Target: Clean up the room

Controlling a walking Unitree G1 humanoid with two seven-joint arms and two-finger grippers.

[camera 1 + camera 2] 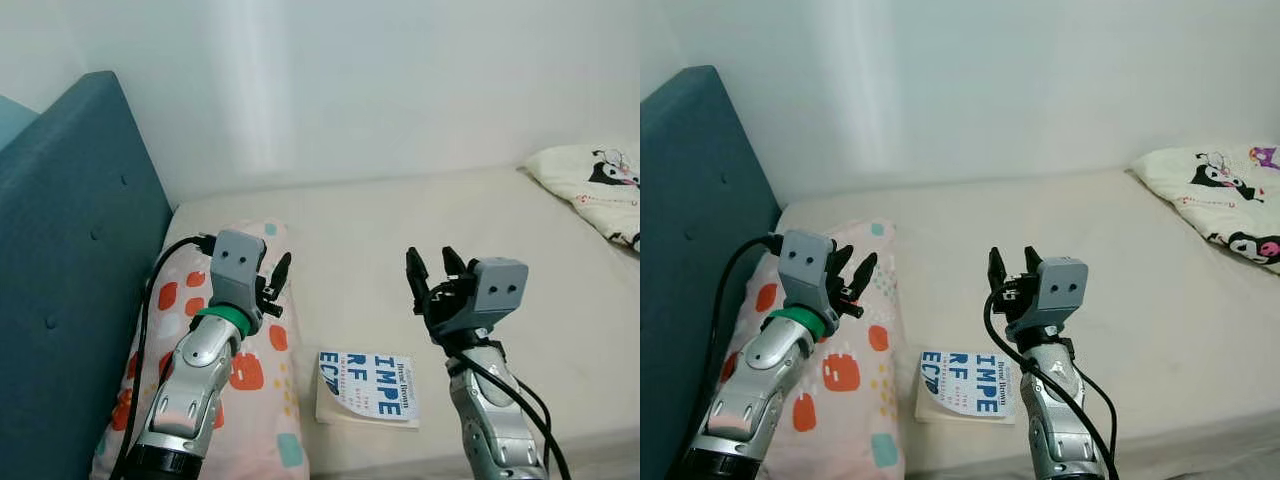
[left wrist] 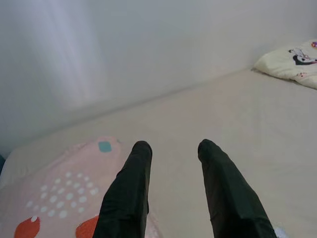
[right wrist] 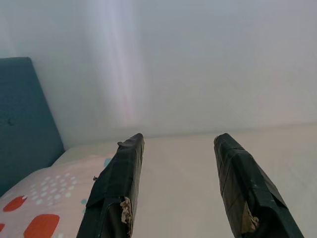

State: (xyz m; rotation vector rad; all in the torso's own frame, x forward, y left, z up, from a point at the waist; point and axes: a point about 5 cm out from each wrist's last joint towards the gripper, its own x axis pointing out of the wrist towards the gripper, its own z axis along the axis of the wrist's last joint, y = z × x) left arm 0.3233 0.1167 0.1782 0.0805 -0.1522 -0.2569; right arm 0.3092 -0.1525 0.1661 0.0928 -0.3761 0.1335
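Note:
A book (image 1: 368, 386) with a white and blue cover lies flat on the cream bed (image 1: 440, 230), near its front edge. My right gripper (image 1: 432, 270) is raised above and just right of the book, open and empty. A pink pillow (image 1: 250, 380) with red and teal shapes lies at the bed's left, against the headboard. My left gripper (image 1: 275, 280) hovers over this pillow, open, holding nothing. Both pairs of fingers (image 2: 126, 193) (image 3: 116, 188) point toward the far wall.
A teal padded headboard (image 1: 70, 250) stands along the left. A white wall (image 1: 380, 80) runs behind the bed. A cream pillow (image 1: 595, 185) with cartoon prints lies at the far right. The bed's middle is bare mattress.

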